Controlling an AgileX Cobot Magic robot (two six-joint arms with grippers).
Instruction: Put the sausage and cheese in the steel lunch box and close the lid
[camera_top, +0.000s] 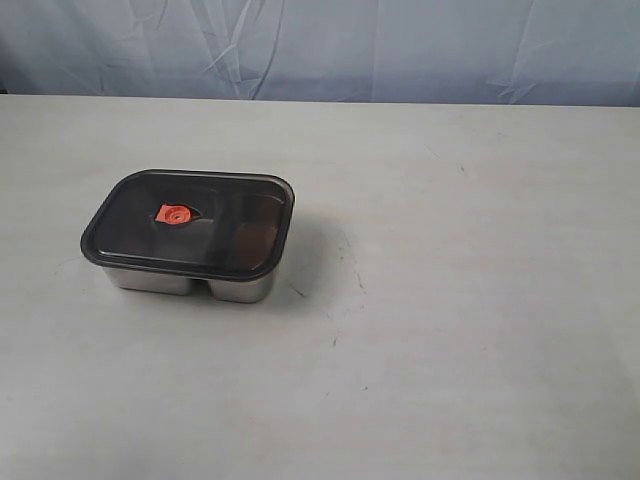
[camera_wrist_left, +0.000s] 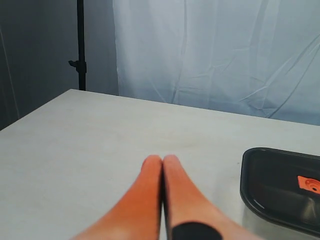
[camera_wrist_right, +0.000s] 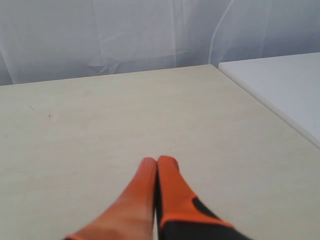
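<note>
Seeing the lid down on the steel lunch box already. Nearer the left claw than the right claw; both pinched shut, empty.

Light was soft, even, fairly bright, slightly cool. The steel lunch box threw a faint diffuse shadow rightward on the bench in the exterior view. The lid carried mild sheen. Left gripper and right gripper looked soft near the lens.

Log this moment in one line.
lid: on box | left fingers: shut, empty | right fingers: shut, empty
</note>
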